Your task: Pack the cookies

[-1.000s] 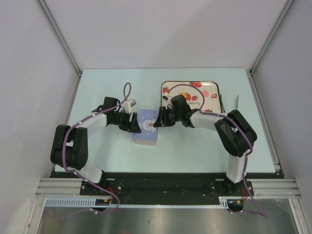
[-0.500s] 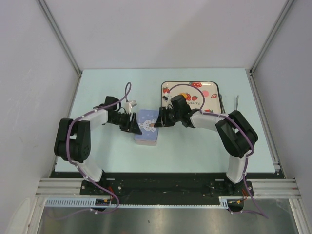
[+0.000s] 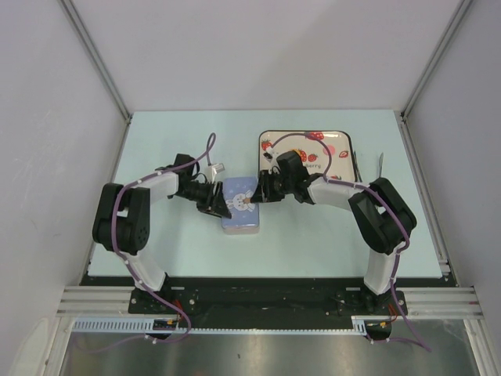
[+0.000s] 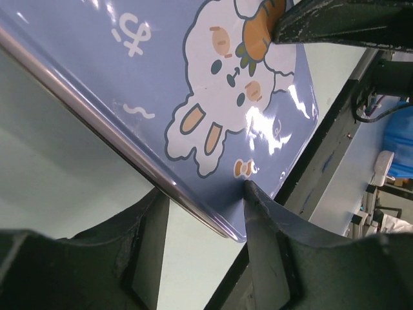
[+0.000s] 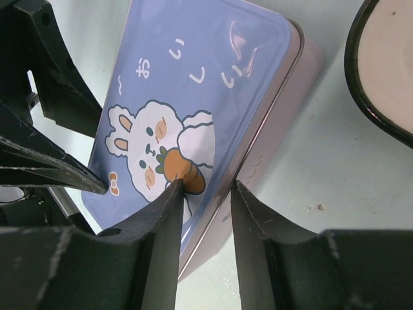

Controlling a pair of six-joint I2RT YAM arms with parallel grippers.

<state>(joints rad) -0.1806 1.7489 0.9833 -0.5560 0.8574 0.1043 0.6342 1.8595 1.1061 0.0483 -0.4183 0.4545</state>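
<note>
L arm (image 3: 153, 186) / R arm (image 3: 338, 193): white links, blk joints | purple cables (image 3: 212, 138) | blk fingers (image 4: 145, 252)

A pale mint-green surface (image 3: 172, 141) fills the middle of the overhead view, matt and evenly lit, with only soft shadows on it. Plain light-grey wall panels close it in: the left wall (image 3: 47, 157), the far wall (image 3: 266, 55) and the right wall (image 3: 470, 172). Slim aluminium struts (image 3: 94, 59) rise at the two far corners. Along the near edge lies a black base plate (image 3: 258, 288), then a ribbed aluminium rail (image 3: 266, 300), a slotted white cable duct (image 3: 258, 323), and nearest of all a brushed metal sheet (image 3: 266, 352) with dull reflections.
</note>
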